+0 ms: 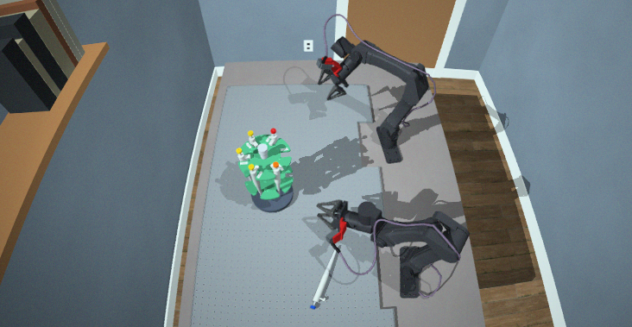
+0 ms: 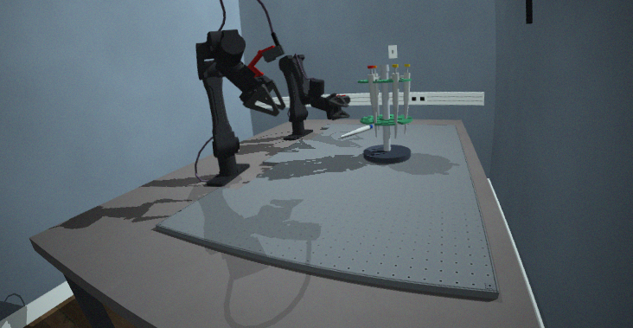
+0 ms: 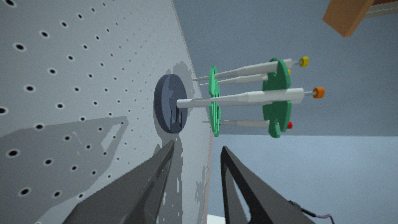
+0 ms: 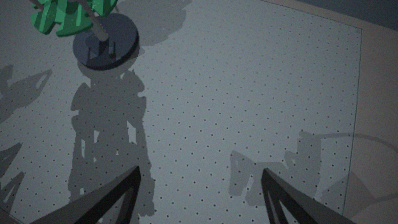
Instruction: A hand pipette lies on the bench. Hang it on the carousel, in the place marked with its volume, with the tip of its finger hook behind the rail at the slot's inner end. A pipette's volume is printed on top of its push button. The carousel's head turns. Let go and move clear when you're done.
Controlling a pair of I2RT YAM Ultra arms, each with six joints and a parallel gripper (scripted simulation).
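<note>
Five white plastic pipettes hang on the carousel: three with yellow push buttons (image 1: pixel 250 133), one with a red button (image 1: pixel 273 130) (image 2: pixel 372 67), one with an orange button (image 1: pixel 275 165) (image 3: pixel 318 92). One white blue-buttoned pipette (image 1: pixel 325 279) (image 2: pixel 355 131) lies on the bench.

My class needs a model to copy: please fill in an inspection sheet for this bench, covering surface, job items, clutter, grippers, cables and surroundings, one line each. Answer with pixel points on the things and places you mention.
Surface: perforated grey mat on a brown bench.
Job items: blue-button pipette (image 1: pixel 325 278) (image 2: pixel 355 131) lying down; carousel (image 1: pixel 272 204) (image 2: pixel 386 150) (image 3: pixel 171 104) (image 4: pixel 106 42) holding five others.
Clutter: nothing seen.
Grippers: left gripper (image 1: pixel 319 215) (image 3: pixel 198 145) (image 2: pixel 348 106) partly open, empty; right gripper (image 1: pixel 324 91) (image 4: pixel 201 170) (image 2: pixel 280 111) wide open, empty.
Cables: one looping along each arm.
Surroundings: blue walls, brown door, shelf of books or binders.
</note>
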